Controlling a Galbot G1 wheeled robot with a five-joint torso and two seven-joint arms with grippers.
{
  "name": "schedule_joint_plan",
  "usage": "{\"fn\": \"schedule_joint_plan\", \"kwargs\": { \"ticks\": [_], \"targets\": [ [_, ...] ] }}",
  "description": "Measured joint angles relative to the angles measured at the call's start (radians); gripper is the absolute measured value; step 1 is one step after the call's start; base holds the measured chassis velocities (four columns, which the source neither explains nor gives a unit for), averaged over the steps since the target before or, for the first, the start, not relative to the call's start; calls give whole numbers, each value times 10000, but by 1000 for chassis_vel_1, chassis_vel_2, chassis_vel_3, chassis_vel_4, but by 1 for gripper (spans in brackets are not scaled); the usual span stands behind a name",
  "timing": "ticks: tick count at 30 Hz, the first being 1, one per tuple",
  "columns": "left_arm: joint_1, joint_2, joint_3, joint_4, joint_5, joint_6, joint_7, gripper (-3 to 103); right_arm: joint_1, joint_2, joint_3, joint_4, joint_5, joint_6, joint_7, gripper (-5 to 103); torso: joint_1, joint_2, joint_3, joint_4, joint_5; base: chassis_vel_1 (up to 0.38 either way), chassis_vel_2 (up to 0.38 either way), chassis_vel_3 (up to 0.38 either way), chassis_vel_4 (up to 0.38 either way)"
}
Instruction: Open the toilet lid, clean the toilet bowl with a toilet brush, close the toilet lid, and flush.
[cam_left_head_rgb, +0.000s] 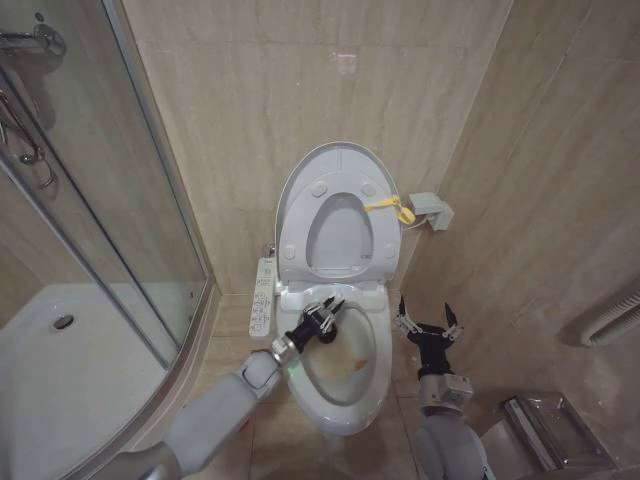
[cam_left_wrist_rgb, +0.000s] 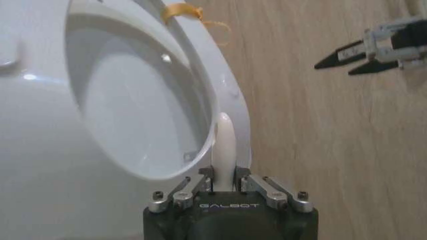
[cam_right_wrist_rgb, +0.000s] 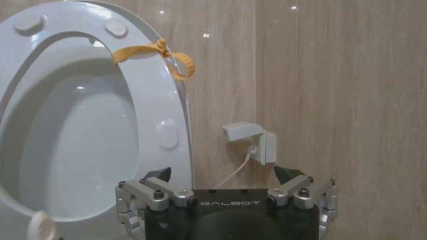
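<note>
**Brush held over the open toilet bowl**

The toilet lid (cam_left_head_rgb: 335, 160) stands upright against the wall, seat raised with it. The left gripper (cam_left_head_rgb: 322, 318) reaches in from the bowl's left rim, arm extended forward, its fingers pinching the thin white handle of the toilet brush (cam_left_wrist_rgb: 225, 145). The toilet bowl (cam_left_head_rgb: 345, 365) shows brownish stains near its front. To scrub well, it should probably press the bristles on those stains. The right gripper (cam_left_head_rgb: 427, 322) hovers beside the bowl's right edge, pointing forward, claws spread.
</note>
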Motion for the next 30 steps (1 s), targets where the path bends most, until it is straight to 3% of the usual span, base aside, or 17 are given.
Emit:
{"fn": "schedule_joint_plan", "kwargs": {
  "ticks": [12,30],
  "targets": [
    [-28,-1153,282,382,-342,-2,34,20,0,0,0,0,0,0,0,100,0,0,0,0,0,0,0,0,0],
    [278,-2047,470,1482,-840,-268,554,20,0,0,0,0,0,0,0,100,-1,0,-1,1,-2,0,0,0,0]
  ]
}}
